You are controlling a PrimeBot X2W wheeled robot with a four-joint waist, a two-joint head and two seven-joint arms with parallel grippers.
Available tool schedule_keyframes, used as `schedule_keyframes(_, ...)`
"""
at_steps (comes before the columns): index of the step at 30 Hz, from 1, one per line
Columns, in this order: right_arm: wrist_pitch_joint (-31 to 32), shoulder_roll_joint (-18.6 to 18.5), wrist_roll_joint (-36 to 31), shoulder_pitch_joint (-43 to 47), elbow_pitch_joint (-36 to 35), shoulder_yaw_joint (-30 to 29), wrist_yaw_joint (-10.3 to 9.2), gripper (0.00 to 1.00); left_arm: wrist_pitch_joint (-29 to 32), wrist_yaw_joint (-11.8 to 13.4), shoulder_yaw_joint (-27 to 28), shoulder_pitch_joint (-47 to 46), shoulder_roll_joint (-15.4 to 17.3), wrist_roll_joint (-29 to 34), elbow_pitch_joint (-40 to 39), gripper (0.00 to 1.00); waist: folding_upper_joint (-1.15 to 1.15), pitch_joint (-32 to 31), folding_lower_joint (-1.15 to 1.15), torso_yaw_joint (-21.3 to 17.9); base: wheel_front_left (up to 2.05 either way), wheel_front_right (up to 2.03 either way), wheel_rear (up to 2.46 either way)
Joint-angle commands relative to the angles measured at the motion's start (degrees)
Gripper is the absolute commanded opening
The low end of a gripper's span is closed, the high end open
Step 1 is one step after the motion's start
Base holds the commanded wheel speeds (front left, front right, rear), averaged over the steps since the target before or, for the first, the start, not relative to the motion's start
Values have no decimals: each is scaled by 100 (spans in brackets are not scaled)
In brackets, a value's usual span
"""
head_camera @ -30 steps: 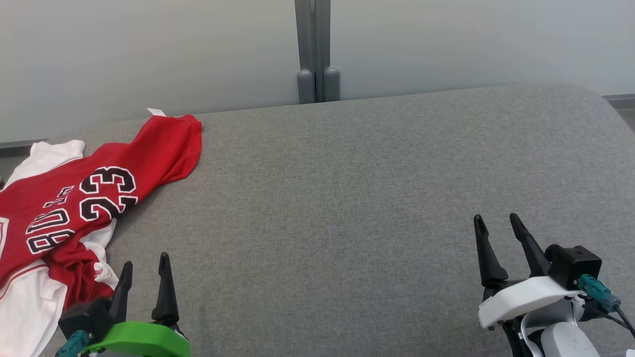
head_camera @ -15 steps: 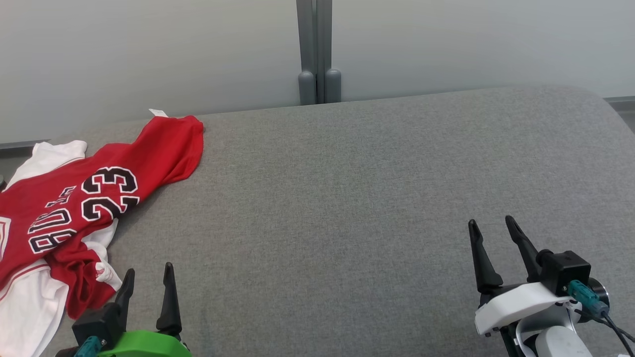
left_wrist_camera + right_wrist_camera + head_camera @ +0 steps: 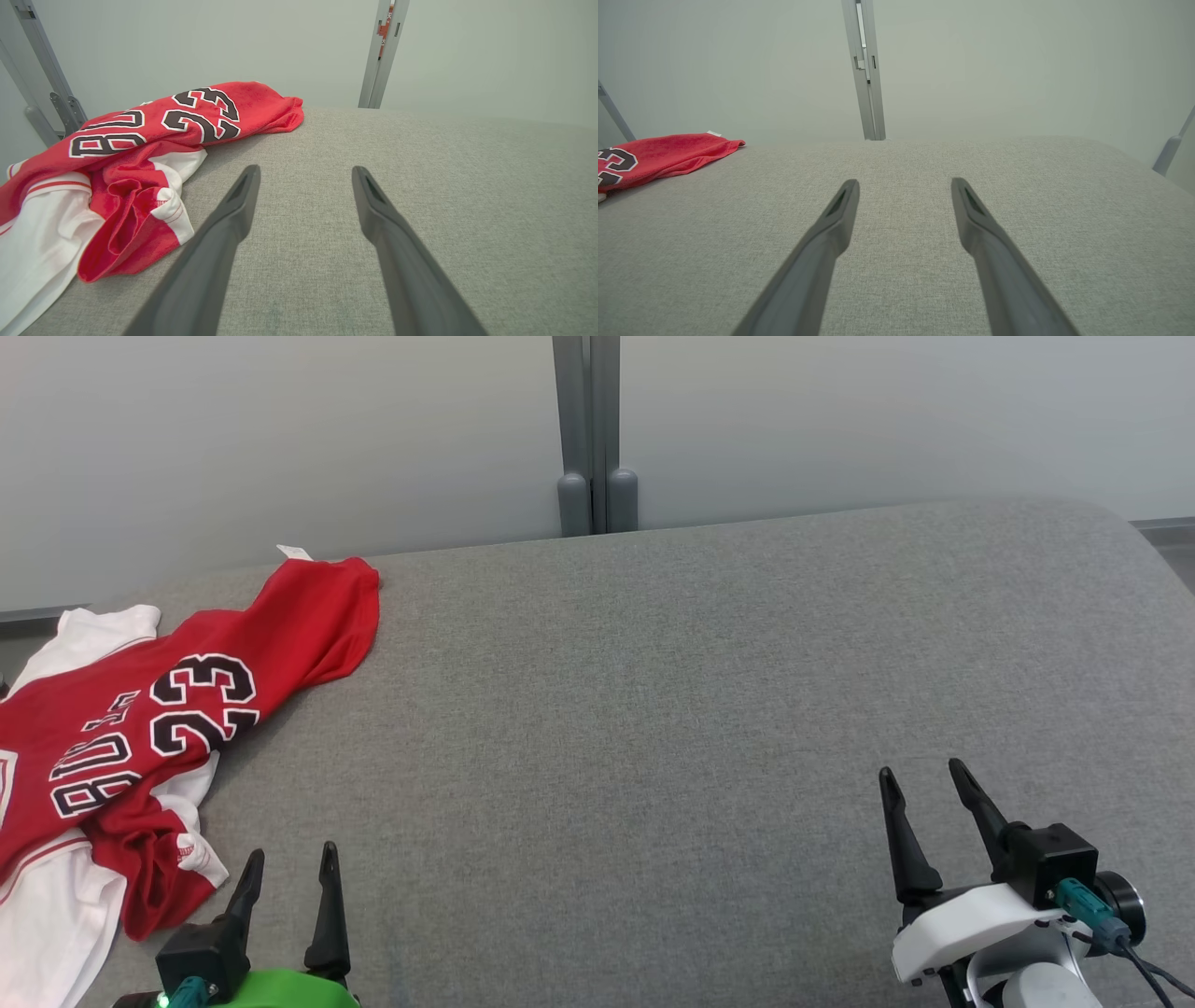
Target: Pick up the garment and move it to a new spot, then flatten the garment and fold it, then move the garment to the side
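Note:
A red and white jersey (image 3: pixel 140 728) with black numbers lies crumpled at the far left of the grey cushioned surface (image 3: pixel 653 709), partly over its left edge. The left wrist view has the jersey (image 3: pixel 131 163) to the left of the fingers. My left gripper (image 3: pixel 291 859) stands open at the bottom left, just right of the jersey's lower hem, holding nothing. At the bottom right my right gripper (image 3: pixel 922 777) is open and empty, well away from the garment. A red end of the jersey (image 3: pixel 663 156) lies far left in the right wrist view.
A pale wall with a grey vertical post (image 3: pixel 588 429) stands behind the surface. The surface's far right corner is rounded (image 3: pixel 1111 523). A small white label (image 3: pixel 294 552) sticks up at the jersey's far end.
Both grippers have drawn back toward the bottom edge of the head view, still open. The jersey lies as before.

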Motion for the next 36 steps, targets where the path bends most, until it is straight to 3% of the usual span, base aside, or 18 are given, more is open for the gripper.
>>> schedule_keyframes(1, -53, -2, -121, 37, 20, 10, 0, 100, -51, -28, -12, 38, 39, 104, 11, 100, 0, -2, 0, -1, 0, 0, 0)
schedule_keyframes(22, -102, 28, -244, 73, 102, -46, 0, 100, -103, -44, -110, -8, 33, 135, 160, 100, 0, -25, 0, 129, 0, 0, 0)
schedule_keyframes(36, -102, 42, -69, 9, 143, 149, -1, 100, -102, -40, -151, 114, 65, 63, 269, 100, 0, -109, 0, 1500, 0, 0, 0)
